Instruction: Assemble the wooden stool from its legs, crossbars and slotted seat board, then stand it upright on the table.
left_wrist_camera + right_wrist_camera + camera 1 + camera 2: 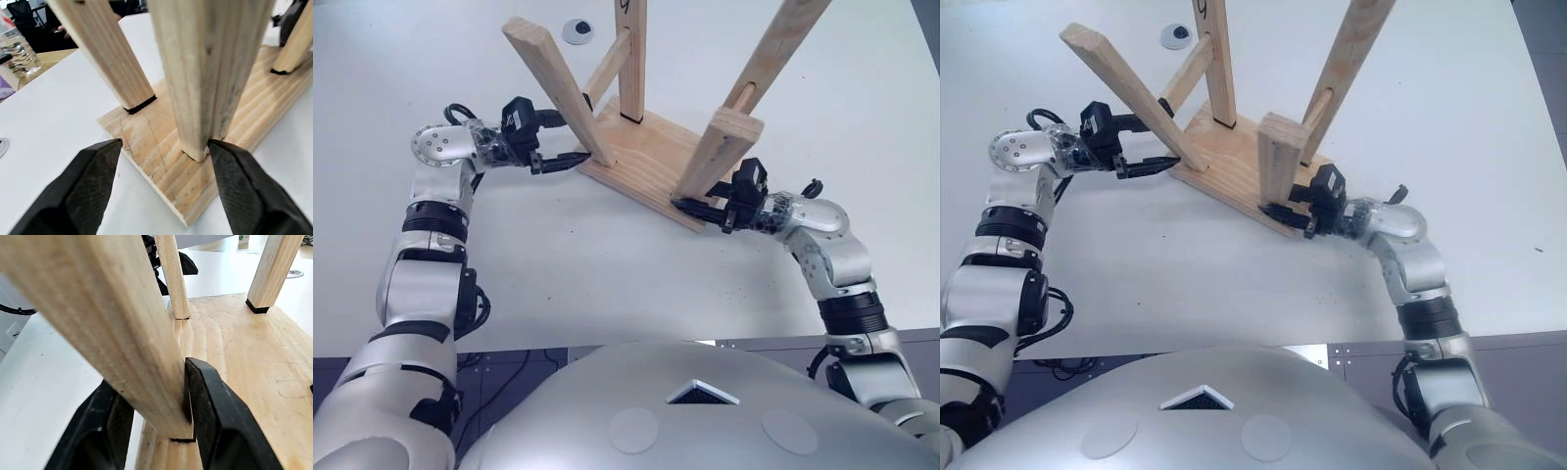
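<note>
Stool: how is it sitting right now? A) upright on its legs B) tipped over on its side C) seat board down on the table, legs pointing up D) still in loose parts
C: the seat board lies on the table, and the legs stick up from it.

Head stereo pair looking forward and down over the white bench (607, 274), both eyes sharing the upturned pale wooden stool (646, 152), left wrist camera close on its left near leg (215, 73), right wrist camera close on its right near leg (98, 308).
</note>
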`<state>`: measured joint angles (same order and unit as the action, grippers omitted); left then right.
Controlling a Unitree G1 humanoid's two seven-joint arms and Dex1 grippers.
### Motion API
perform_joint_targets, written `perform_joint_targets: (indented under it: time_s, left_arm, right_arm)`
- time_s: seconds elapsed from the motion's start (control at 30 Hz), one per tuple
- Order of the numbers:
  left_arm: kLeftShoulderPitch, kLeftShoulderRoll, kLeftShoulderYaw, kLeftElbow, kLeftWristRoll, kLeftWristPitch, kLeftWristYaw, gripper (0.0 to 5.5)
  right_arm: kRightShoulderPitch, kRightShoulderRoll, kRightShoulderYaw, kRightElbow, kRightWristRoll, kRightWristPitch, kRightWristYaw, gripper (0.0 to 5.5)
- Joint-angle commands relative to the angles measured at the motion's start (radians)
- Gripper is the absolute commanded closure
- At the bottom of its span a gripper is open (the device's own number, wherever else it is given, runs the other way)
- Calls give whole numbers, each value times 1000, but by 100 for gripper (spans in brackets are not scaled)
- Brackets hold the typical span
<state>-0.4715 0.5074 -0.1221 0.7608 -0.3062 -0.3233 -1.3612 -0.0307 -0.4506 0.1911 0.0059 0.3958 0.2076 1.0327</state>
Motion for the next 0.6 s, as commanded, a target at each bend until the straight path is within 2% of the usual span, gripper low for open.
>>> perform_joint_targets:
  time_s: [0.03,0.17,0.27,0.33,0.4,0.5,0.53,0.6]
  left_arm:
    - [247,66,-64,-501,-161,282,-119,226]
    - [274,168,-48,-793,-400,710,-83,285]
    - [247,293,-30,-855,-556,1060,-96,323]
    - [251,347,-47,-862,-548,1151,-101,359]
    - [251,360,-63,-843,-523,1204,-67,390]
    - [223,357,-50,-803,-556,1341,-24,446]
    - [195,347,-41,-761,-560,1396,5,451]
    - [140,322,-27,-668,-553,1466,52,451]
  right_arm:
    - [-29,-23,-36,53,43,91,26,403]
    - [-58,-45,-114,-32,202,332,19,403]
    - [-81,-167,-130,-183,368,676,10,403]
    - [-119,-204,-163,-217,486,912,-34,403]
    - [-185,-171,-226,-181,571,1133,-106,404]
    - [-316,-41,-339,0,509,1320,-240,411]
    - [-359,-10,-366,73,473,1354,-276,371]
    - [-408,19,-391,146,440,1394,-325,337]
